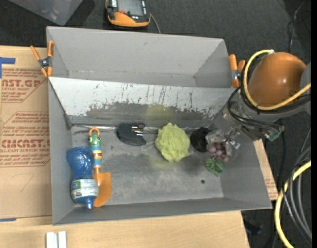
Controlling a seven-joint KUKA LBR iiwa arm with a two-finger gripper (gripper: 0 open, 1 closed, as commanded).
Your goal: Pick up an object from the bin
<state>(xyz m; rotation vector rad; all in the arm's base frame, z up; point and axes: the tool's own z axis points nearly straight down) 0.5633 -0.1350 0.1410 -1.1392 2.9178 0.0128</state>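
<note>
My gripper [226, 140] is low at the right end of the bin floor, right above a small bunch of dark purple toy grapes [217, 151] with a green leaf [214, 166]. The top of the bunch is partly hidden by the gripper. Just to its left lies a black round thing [200, 139], touching a crumpled yellow-green ball [173, 142].
A black mouse-shaped thing [131, 133] lies left of the green ball, near the back wall. At the left end are a blue plastic bottle [81, 177] and an orange toy shovel with a striped handle [98, 167]. The arm and its orange dome hang over the right rim.
</note>
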